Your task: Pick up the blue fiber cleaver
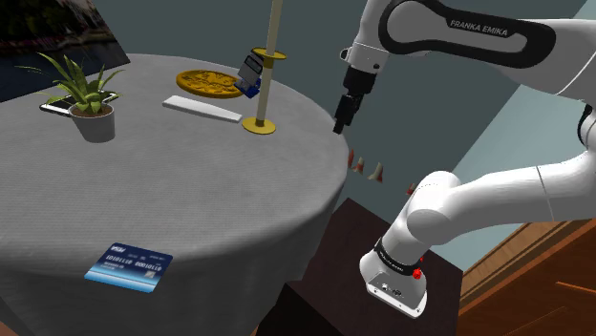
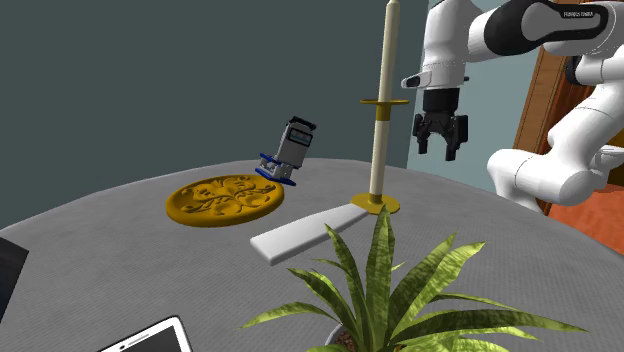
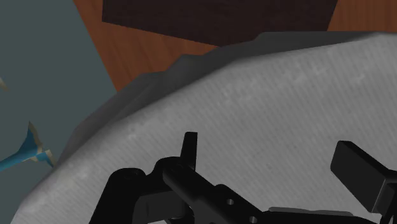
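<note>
Shoulder view: your pincer (image 1: 340,124), spread, hovers above the desk (image 1: 210,210) edge. The blue cleaver (image 1: 250,74) (propped beside a gold disc (image 1: 208,83)) stands at its ten o'clock; steer round the pole (image 1: 273,48), descend squarely.

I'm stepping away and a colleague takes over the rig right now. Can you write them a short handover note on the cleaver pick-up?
Gripper: jaws open, holding nothing, hovering above the edge of the grey table.
Fiber cleaver: blue and grey, standing on the table at the rim of the gold plate. In both exterior views the upright yellow pole stands between it and the gripper.
Done: nothing grasped yet.
Left: get past the pole to the cleaver, lower, close the jaws on it, lift.
</note>
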Controlling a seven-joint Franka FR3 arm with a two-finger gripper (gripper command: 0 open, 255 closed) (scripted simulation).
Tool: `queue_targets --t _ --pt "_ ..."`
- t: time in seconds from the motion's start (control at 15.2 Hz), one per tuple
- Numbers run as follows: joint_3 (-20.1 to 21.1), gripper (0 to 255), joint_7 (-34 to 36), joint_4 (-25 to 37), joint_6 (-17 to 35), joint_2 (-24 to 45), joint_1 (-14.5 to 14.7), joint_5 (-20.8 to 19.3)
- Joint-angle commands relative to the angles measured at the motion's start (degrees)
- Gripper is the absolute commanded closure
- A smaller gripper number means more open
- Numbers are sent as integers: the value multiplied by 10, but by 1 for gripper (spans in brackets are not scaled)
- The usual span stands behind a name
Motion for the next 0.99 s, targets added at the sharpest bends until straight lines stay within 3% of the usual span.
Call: queue_targets --t 0.0,0.92 --pt "0 0 0 0 0 0 0 0" --pt "-4 0 -37 233 111 246 13 -12"
